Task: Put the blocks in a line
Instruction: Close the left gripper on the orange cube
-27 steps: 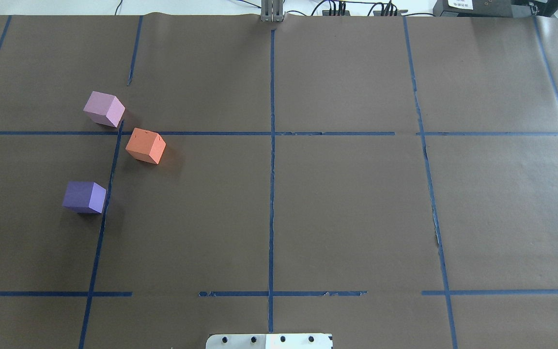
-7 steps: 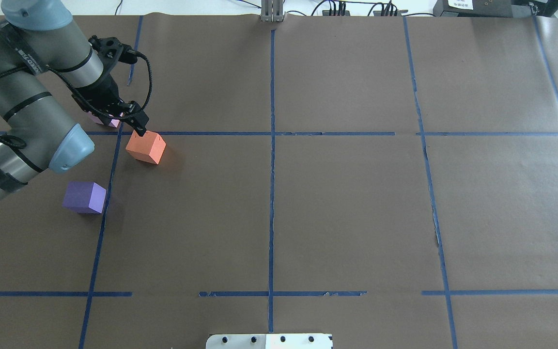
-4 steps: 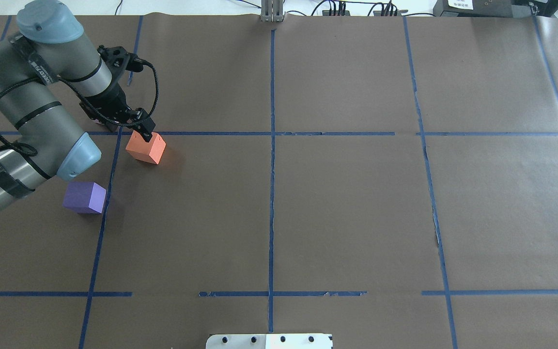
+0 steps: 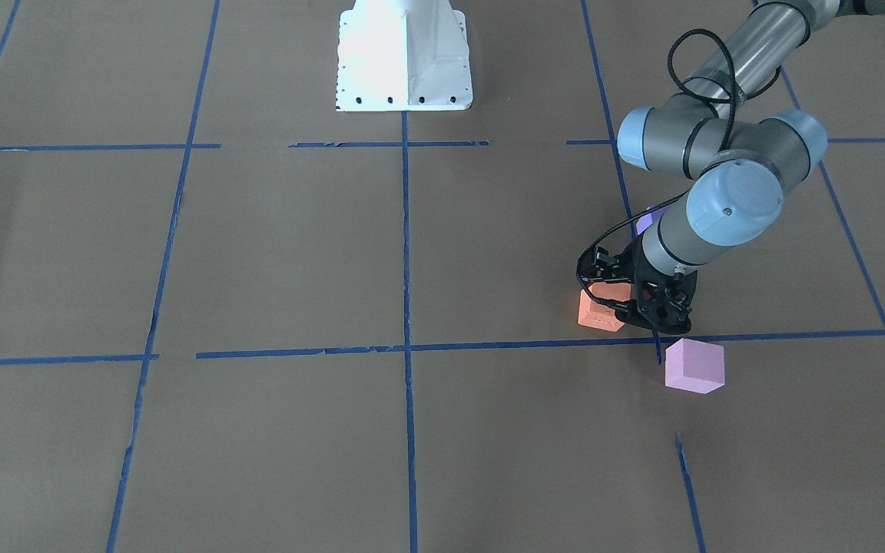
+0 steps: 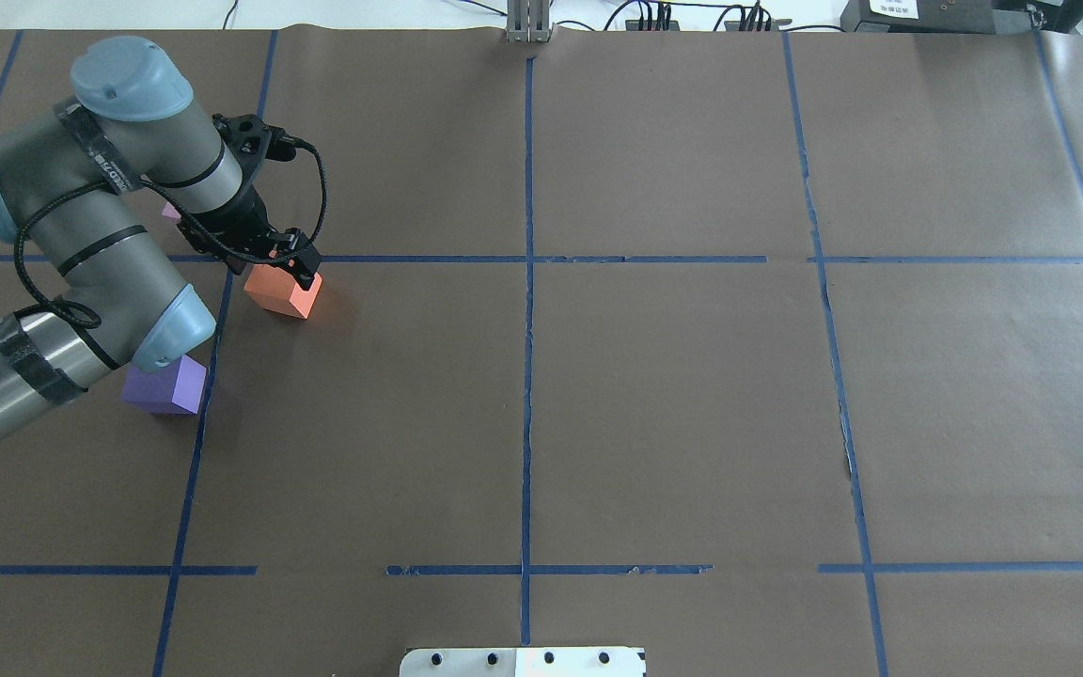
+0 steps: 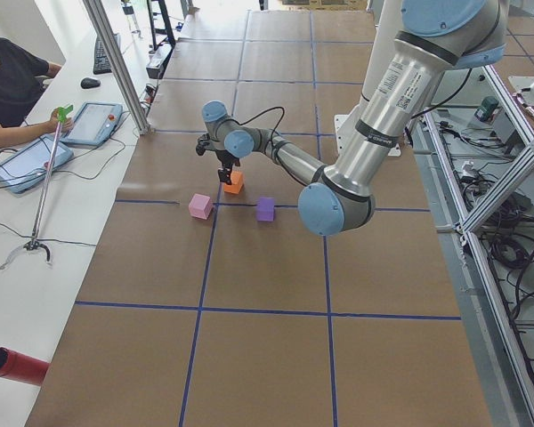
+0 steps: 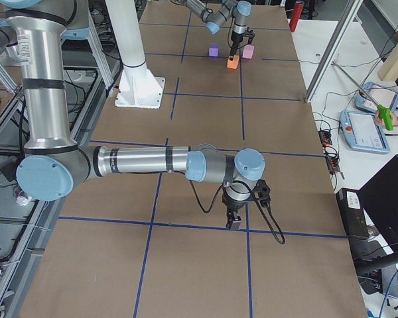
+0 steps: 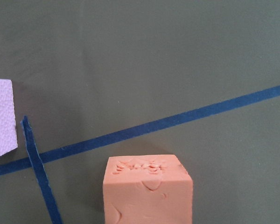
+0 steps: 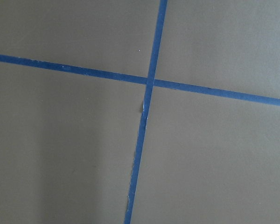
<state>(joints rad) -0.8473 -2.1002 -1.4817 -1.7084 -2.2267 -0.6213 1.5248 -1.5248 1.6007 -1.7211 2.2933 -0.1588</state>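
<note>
Since half a second ago the left arm (image 5: 81, 244) has swung further over the blocks: its elbow now covers the top edge of the violet block (image 5: 170, 387), its wrist hides nearly all of the pink block (image 4: 693, 366) from overhead, and none of the three blocks has shifted. They lie on the robot's left part of the brown table (image 5: 692, 423), which is marked off by blue tape (image 5: 527, 376). The right arm (image 7: 139, 161) reaches low over the table well apart from them, and its gripper (image 7: 235, 224) points down near a tape crossing; I cannot tell how its fingers stand. The left gripper (image 5: 290, 266) hangs over the orange block (image 5: 280, 293), with a dark fingertip over the block's far top edge; its fingers are spread wide. Orange sits just on the robot's side of a crosswise tape line, pink just across that line, and violet nearer the robot, apart from both. From the left wrist, orange fills the bottom centre, with small dents along its top edge.
</note>
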